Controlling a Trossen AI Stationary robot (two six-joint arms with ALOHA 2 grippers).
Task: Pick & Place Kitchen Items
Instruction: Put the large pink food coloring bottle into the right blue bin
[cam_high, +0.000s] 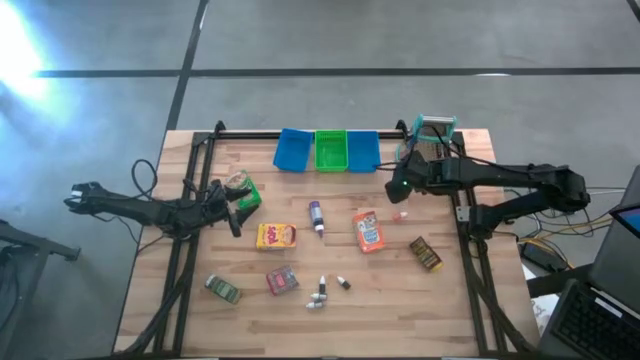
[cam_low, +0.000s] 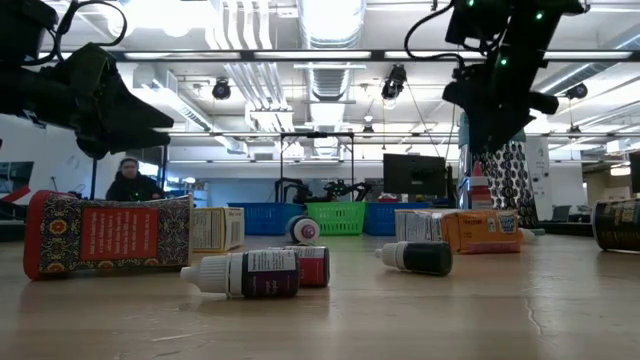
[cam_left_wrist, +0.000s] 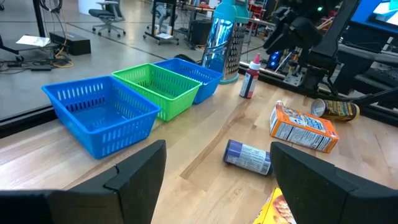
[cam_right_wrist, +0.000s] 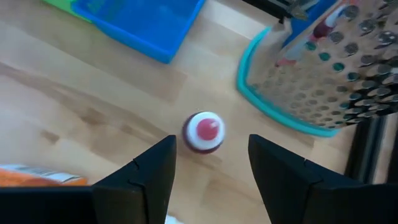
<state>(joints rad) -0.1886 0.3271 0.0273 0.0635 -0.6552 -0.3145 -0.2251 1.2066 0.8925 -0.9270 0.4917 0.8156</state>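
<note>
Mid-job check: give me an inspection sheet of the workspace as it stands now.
Surface: wooden table, no spills seen.
Job's things: boxes, packets, bottles scattered; orange box, purple bottle lying down, red-capped bottle upright.
Clutter: grater beside three bins, which look unfilled.
Grippers: left gripper open, holding nothing; right gripper open above the red-capped bottle.
Cables: bundle at the table's right edge.
Surroundings: person seated behind.

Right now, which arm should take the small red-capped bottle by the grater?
Right, probably. The right gripper hangs directly over the red-capped bottle, open fingers either side of it, beside the grater. The left gripper is across the table, open, near the green packet.
</note>
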